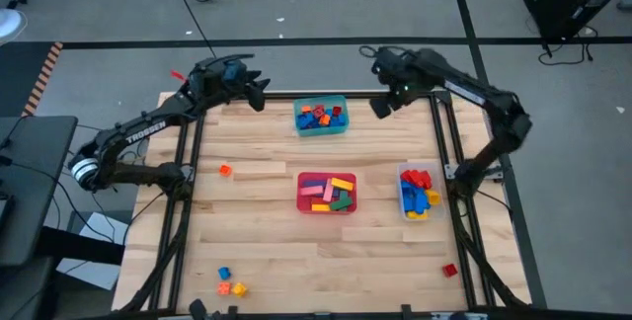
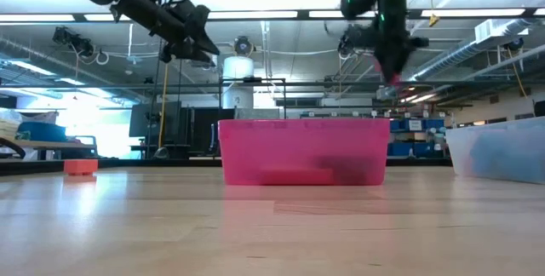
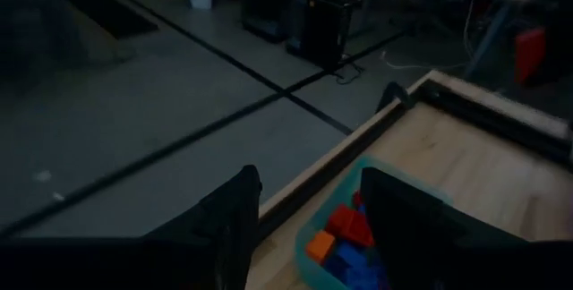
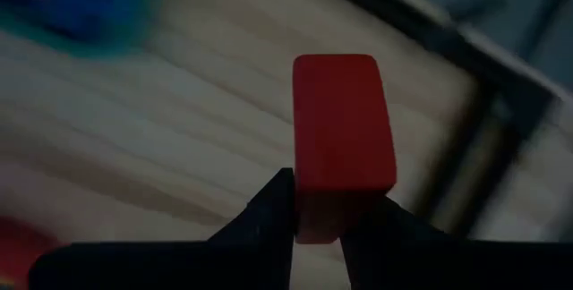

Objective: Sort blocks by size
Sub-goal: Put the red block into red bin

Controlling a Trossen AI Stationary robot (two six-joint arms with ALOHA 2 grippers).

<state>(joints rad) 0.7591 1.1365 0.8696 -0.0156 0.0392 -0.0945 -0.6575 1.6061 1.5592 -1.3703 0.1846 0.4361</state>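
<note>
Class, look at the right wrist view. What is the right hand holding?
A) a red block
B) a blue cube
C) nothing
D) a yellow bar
A: the right hand is shut on a red block, which sticks out from between its fingers above the table.

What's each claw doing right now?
Left claw: open, empty, raised near the teal tub.
Right claw: shut on a red block, up over the table's far right.
</note>
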